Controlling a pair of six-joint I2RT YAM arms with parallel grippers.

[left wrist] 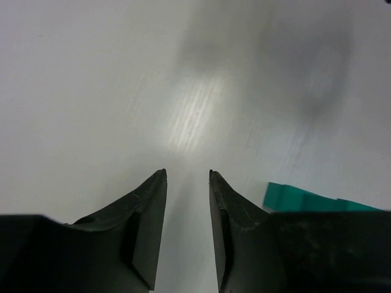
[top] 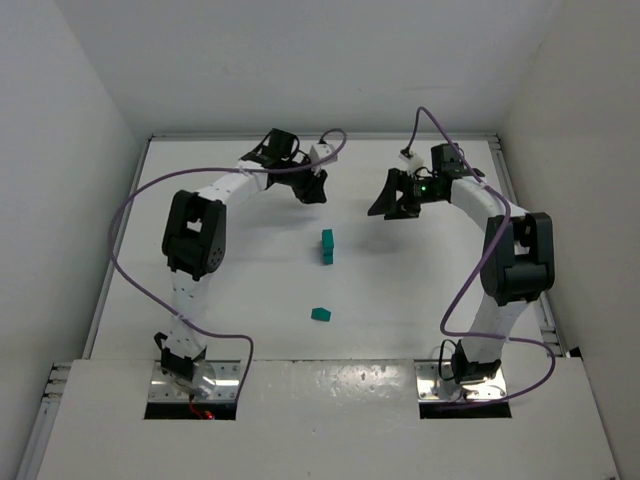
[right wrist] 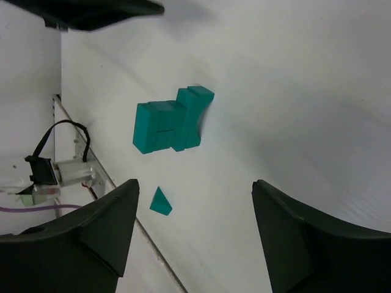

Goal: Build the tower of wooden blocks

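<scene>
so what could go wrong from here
1. The tower is narrow and its blocks look unevenly aligned in the right wrist view; a brush from the open right hand could topple it.
2. The loose block is small and looks wedge-shaped, so it may slip when pinched.

white table (top: pixel 400 300), tower (top: pixel 327 246) mid, loose block (top: pixel 320 314) nr front

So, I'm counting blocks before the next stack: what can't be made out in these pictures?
Tower: block count, too small in top view.
Teal piece, left wrist view: mostly hidden behind the left gripper; shape unclear.
Loose block: exact shape, tiny in both views showing it.
</scene>
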